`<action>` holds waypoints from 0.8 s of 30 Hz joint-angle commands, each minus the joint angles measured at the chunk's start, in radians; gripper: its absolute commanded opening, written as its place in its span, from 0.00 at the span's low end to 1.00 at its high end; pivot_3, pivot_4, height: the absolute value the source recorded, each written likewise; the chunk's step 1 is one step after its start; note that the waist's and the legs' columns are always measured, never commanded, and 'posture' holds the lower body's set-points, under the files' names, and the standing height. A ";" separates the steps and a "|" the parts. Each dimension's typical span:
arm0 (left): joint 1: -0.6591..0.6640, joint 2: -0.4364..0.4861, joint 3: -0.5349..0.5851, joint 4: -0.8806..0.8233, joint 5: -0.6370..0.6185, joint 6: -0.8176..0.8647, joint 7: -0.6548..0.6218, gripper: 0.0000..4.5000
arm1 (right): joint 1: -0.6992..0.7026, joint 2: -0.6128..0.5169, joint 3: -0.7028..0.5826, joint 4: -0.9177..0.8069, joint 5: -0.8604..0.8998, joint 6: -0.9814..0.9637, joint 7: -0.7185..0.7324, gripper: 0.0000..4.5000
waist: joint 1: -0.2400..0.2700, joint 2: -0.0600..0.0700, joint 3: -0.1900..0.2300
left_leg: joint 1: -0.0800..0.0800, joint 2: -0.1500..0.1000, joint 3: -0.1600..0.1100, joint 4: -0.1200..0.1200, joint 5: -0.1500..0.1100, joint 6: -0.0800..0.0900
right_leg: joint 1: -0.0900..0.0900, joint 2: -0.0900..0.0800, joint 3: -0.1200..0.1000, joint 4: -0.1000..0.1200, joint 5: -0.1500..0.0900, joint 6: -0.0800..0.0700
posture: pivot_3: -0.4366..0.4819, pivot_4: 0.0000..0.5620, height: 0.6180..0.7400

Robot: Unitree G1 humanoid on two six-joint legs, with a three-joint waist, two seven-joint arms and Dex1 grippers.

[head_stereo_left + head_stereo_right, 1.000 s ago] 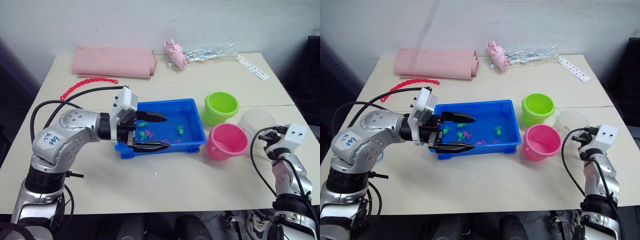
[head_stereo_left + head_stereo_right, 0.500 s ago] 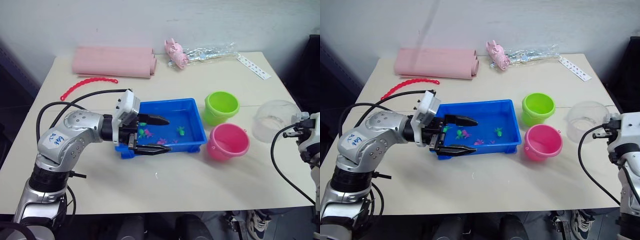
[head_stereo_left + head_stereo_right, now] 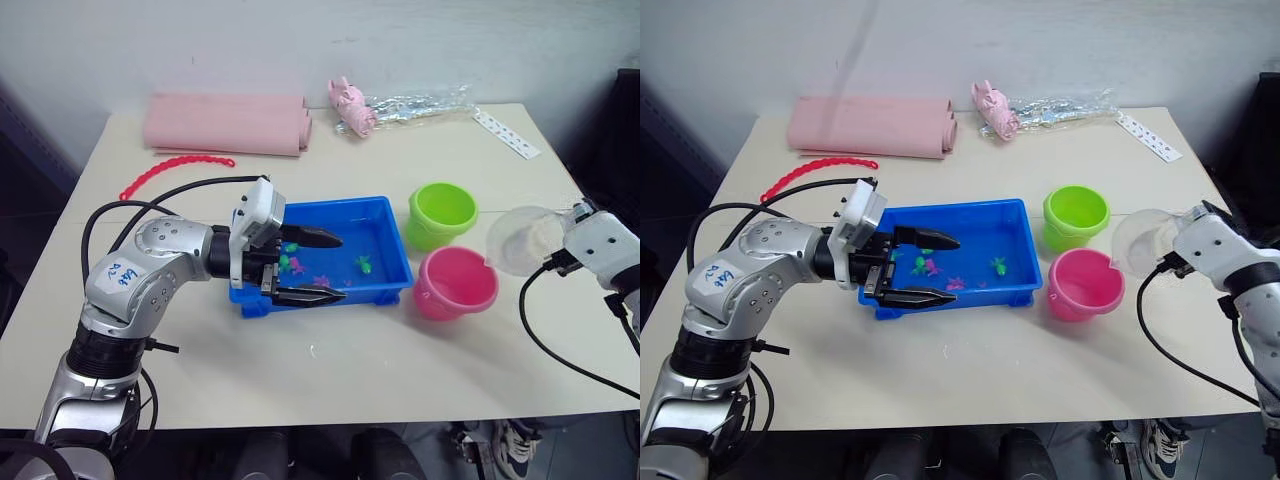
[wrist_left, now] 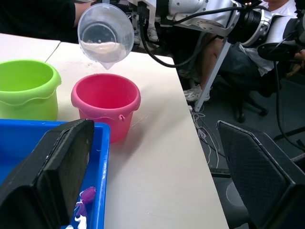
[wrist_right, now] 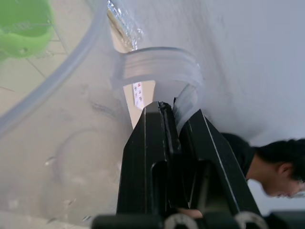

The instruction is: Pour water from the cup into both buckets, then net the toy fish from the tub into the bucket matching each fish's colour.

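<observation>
The right gripper is pinching the handle of the clear plastic measuring cup, tipping it over the bright pink round bucket, while the left gripper is hovering wide open, holding nothing, over the shallow blue rectangular tub.

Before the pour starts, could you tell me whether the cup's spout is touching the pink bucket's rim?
Apart. In the left wrist view, the tilted cup hangs above the pink bucket, with table visible between its spout and the rim.
</observation>
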 commanded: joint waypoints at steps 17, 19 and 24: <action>0.003 0.003 0.017 -0.024 0.003 -0.016 0.012 1.00 | -0.041 -0.084 0.011 0.041 -0.242 -0.253 -0.062 0.03 | 0.000 0.000 0.000 | 0.000 0.000 0.000 0.000 0.000 0.000 | 0.000 0.000 0.000 0.001 0.000 0.000 | 0.48 0.27 1.00; 0.004 0.003 0.017 -0.023 0.004 -0.018 0.013 1.00 | -0.041 -0.088 0.008 0.045 -0.257 -0.267 -0.067 0.03 | -0.001 0.000 0.000 | 0.000 0.000 0.000 0.001 0.000 0.000 | 0.000 0.000 0.000 0.001 0.000 0.000 | 0.48 0.27 1.00; 0.005 0.000 0.018 -0.023 0.003 -0.020 0.015 1.00 | -0.036 -0.119 0.012 0.043 -0.321 -0.323 -0.087 0.03 | -0.001 0.000 0.000 | 0.000 0.000 0.000 0.001 0.000 0.000 | 0.000 0.000 0.000 0.001 0.000 0.000 | 0.48 0.27 1.00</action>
